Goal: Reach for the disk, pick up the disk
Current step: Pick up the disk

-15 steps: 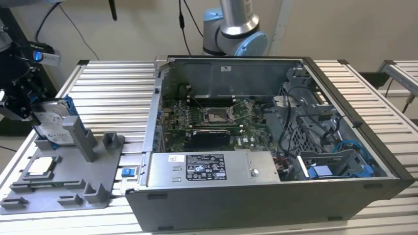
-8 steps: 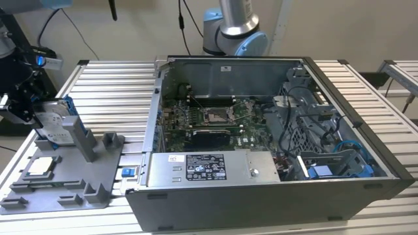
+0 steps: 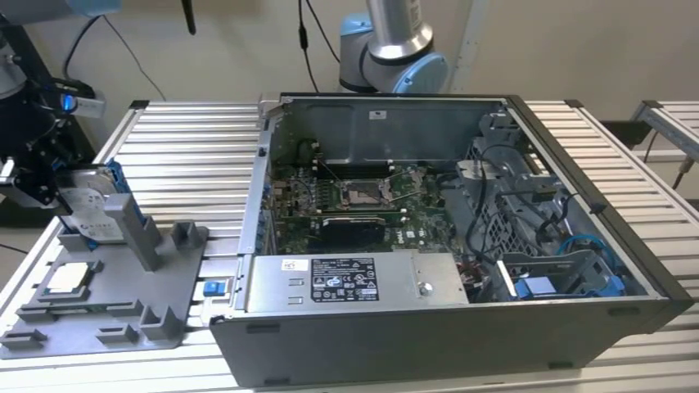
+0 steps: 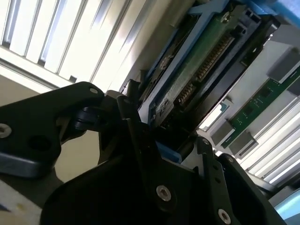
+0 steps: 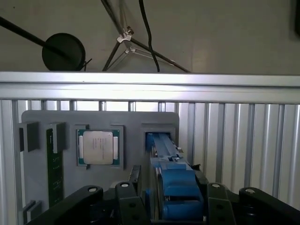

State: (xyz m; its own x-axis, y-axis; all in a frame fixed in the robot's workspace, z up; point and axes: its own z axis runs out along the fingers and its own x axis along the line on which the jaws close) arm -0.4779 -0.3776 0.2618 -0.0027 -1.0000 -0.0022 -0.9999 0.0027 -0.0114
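- My gripper (image 5: 169,206) sits at the exterior view's left. My fingers (image 5: 125,199) are apart, one on each side of the disk (image 3: 96,209), and by my judgement not clamped on it.
- The disk stands on edge in a slot of the grey fixture (image 3: 120,327), blue rails on its edges.
- To do this well: centre on the rails, close squarely, lift straight along the slot so nothing binds.
- The square chip (image 3: 65,278) lies in its pocket near the slot; I keep clear of it.
- Surface: ribbed aluminium table (image 3: 186,155), probably slick.
- Rightward: open computer case (image 3: 437,344). Behind it are a robot joint (image 3: 394,49) and a plain wall.
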